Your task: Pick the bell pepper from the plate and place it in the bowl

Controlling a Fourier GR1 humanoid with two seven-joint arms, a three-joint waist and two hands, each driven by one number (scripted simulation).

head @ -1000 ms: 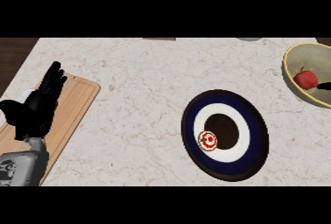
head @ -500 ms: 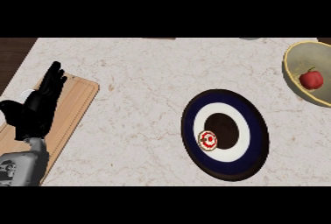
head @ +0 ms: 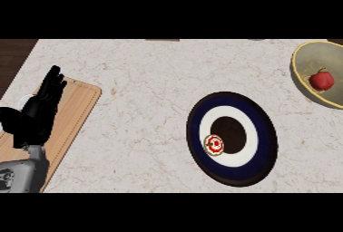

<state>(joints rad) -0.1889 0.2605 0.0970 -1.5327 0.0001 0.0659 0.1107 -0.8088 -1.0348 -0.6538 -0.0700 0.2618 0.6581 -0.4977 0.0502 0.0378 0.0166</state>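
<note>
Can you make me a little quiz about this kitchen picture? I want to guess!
1. True or false: the red pepper is in the bowl.
2. Fill in the gap: the small red and white round thing lies on the ___.
3. Pick one: the left hand, open with its fingers up, shows over A) the wooden board, B) a sink, C) a stove.

Key: 1 true. 2 plate. 3 A.
</note>
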